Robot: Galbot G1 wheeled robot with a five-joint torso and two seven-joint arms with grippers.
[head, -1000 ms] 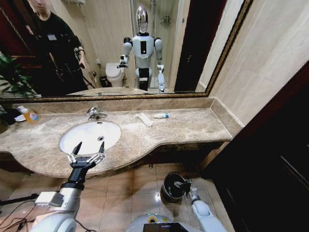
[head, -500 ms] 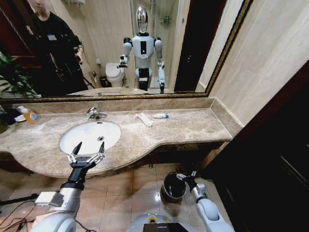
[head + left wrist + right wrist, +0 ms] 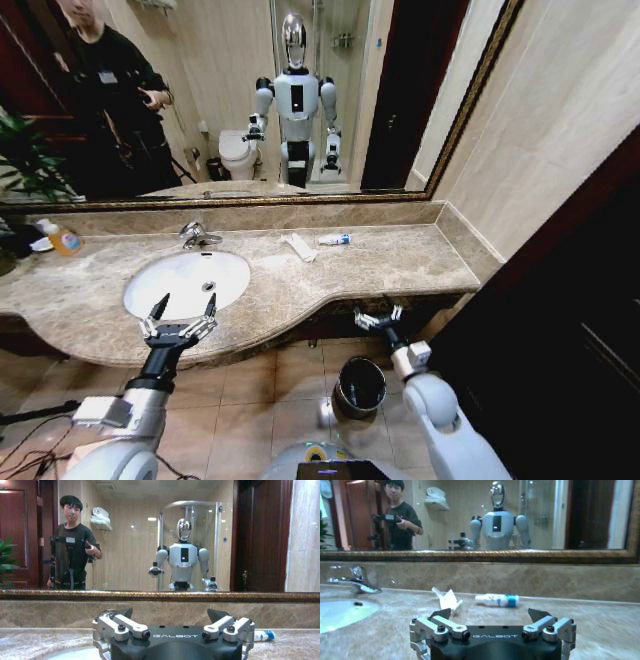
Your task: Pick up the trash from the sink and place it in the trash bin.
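The sink (image 3: 187,281) sits at the left of the bench (image 3: 380,262), its white bowl bare apart from the drain. Two bits of trash lie on the bench to the right of the faucet (image 3: 197,235): a flat white packet (image 3: 299,246) and, just right of it, a white-and-blue tube (image 3: 334,240). The bin (image 3: 360,386) stands on the floor below the bench's near edge; its dark inside cannot be made out. The left hand (image 3: 181,308) hovers released at the sink's near rim. The right hand (image 3: 377,318) is released and empty, at the bench's near edge above the bin.
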